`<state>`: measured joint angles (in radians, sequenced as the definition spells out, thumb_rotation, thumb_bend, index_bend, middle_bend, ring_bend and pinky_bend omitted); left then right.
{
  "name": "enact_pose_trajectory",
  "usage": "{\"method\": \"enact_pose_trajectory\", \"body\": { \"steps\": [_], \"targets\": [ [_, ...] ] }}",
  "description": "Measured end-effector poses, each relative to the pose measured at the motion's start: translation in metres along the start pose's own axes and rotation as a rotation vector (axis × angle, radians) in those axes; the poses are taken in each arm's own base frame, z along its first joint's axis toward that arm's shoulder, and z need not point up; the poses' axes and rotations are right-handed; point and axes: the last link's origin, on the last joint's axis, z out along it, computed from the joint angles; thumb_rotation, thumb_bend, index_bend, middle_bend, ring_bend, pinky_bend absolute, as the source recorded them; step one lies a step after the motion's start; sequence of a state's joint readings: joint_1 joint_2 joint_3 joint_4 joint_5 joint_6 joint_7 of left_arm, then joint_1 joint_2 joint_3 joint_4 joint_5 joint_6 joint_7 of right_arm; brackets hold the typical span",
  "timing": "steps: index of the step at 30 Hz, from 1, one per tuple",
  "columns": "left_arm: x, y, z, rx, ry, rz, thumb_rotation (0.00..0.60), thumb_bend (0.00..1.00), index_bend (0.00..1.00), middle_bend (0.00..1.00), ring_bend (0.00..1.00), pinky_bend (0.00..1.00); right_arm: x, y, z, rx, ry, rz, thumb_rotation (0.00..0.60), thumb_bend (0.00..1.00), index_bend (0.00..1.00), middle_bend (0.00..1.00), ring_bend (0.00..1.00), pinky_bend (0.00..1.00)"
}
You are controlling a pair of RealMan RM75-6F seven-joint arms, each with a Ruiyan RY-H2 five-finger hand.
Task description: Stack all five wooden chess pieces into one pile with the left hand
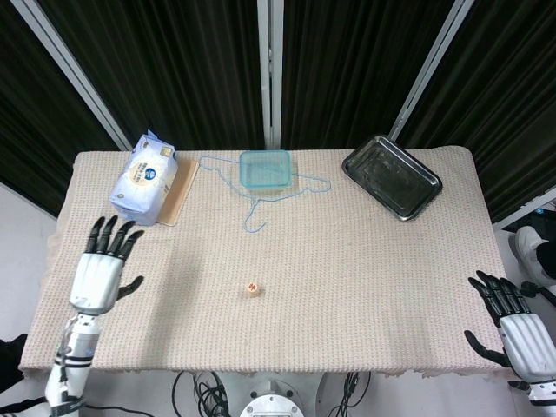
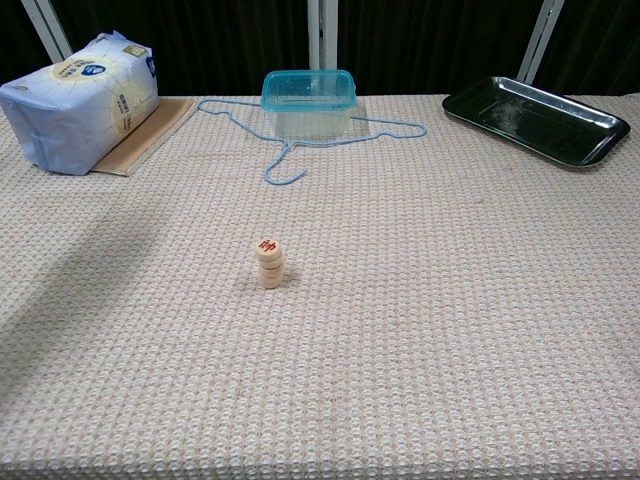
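A pile of round wooden chess pieces (image 2: 269,263) stands upright near the middle of the table, its top piece marked with a red character; from above it shows as one small disc (image 1: 252,288). My left hand (image 1: 102,268) hovers over the table's left edge, far left of the pile, fingers spread and holding nothing. My right hand (image 1: 514,327) is off the table's right front corner, fingers apart and empty. Neither hand shows in the chest view.
At the back of the table are a white-and-blue bag (image 1: 144,176) on a wooden board, a blue-lidded clear box (image 1: 265,169) on a blue wire hanger (image 2: 285,160), and a dark metal tray (image 1: 391,176) at the back right.
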<state>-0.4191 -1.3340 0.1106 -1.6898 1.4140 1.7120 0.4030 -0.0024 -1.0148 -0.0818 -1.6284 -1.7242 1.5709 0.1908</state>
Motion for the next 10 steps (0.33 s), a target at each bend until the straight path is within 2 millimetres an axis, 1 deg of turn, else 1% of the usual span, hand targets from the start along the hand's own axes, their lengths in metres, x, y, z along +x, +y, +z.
{"method": "enact_pose_trajectory", "body": {
  "steps": [1,3,5,6,8,10],
  "targets": [
    [0.002,-0.012,-0.011,0.022,0.001,0.016,0.571,0.00,0.12,0.06,0.00,0.00,-0.002,-0.001,0.000,0.001,0.006,-0.008,0.600,0.23,0.00,0.00,0.00,0.00],
    [0.005,-0.028,-0.024,0.048,-0.002,0.034,0.489,0.00,0.10,0.03,0.00,0.00,-0.005,-0.002,0.002,0.000,0.015,-0.024,0.600,0.23,0.00,0.00,0.00,0.00],
    [0.011,-0.043,-0.038,0.070,-0.008,0.055,0.442,0.00,0.10,0.02,0.00,0.00,-0.007,-0.002,0.003,-0.007,0.018,-0.039,0.600,0.23,0.00,0.00,0.00,0.00],
    [0.012,-0.049,-0.042,0.075,-0.013,0.061,0.429,0.00,0.09,0.02,0.00,0.00,-0.009,-0.001,0.004,-0.015,0.017,-0.044,0.600,0.23,0.00,0.00,0.00,0.00],
    [0.014,-0.060,-0.052,0.082,-0.034,0.073,0.425,0.00,0.09,0.02,0.00,0.00,-0.011,0.000,0.007,-0.027,0.015,-0.046,0.600,0.23,0.00,0.00,0.00,0.00],
    [0.013,-0.067,-0.058,0.081,-0.066,0.074,0.422,0.00,0.09,0.02,0.00,0.00,-0.012,0.000,0.010,-0.032,0.015,-0.049,0.600,0.23,0.00,0.00,0.00,0.00]
  ]
}}
